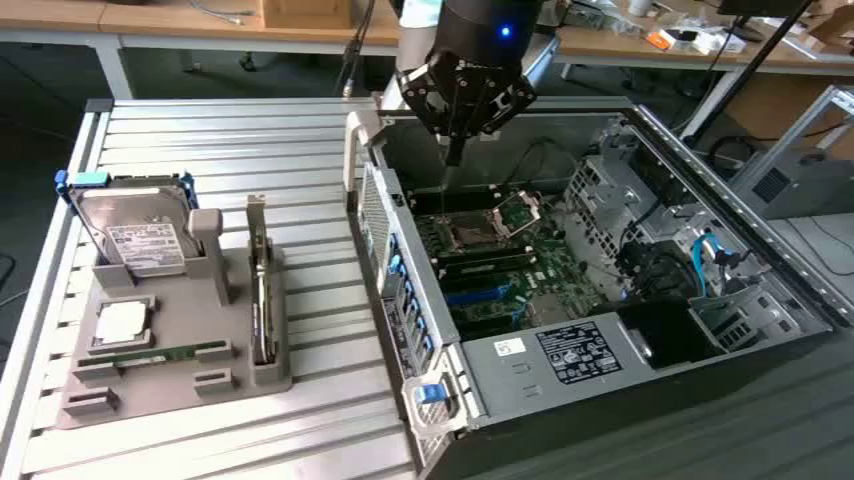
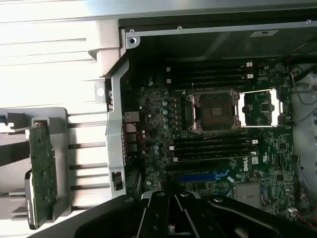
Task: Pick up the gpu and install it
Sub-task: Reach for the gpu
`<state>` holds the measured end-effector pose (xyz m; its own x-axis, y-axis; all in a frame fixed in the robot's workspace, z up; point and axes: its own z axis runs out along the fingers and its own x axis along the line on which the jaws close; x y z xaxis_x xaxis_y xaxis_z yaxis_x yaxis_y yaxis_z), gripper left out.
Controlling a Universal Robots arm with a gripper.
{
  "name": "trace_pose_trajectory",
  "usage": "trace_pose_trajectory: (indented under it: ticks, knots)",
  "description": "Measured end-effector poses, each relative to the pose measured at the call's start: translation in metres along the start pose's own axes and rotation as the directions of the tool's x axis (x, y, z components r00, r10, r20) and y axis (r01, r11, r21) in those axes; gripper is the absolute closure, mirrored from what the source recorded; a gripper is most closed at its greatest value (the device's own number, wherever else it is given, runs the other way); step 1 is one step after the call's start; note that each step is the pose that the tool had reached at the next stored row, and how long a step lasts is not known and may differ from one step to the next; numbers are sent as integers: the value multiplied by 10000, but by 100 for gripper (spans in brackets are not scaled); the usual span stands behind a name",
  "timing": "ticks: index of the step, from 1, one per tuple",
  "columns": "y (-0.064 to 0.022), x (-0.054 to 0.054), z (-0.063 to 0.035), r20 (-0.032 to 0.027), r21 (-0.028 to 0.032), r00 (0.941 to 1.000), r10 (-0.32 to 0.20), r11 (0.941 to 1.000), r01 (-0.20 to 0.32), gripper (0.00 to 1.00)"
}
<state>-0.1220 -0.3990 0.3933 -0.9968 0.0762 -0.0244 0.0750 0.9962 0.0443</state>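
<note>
The end effector (image 1: pixel 454 150) hangs at the upper centre of the exterior view, over the back of the open case (image 1: pixel 387 230). Its fingers are together and hold nothing. Below it lies the motherboard (image 1: pixel 514 280) with an open CPU socket (image 2: pixel 215 111).

The gpu (image 1: pixel 259 285) stands on edge in the grey holder (image 1: pixel 174 385) on the table (image 1: pixel 227 150), at the exterior view's left, well apart from the end effector. In the wrist view the gpu (image 2: pixel 42 168) sits outside the case wall.

The hard drive (image 1: pixel 131 240) leans upright in the same holder; its white label is too small to read. A black label (image 1: pixel 574 352) with white print lies inside the case, also unreadable. A white mark (image 2: pixel 247 166) on the motherboard appears to read DELL.
</note>
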Motion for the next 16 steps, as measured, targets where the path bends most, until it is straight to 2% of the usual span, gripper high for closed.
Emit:
trace_pose_trajectory:
  ticks: [16]
  knots:
    - [-7, 93, -2, 0, -1, 10000, 0, 10000, 0, 89]
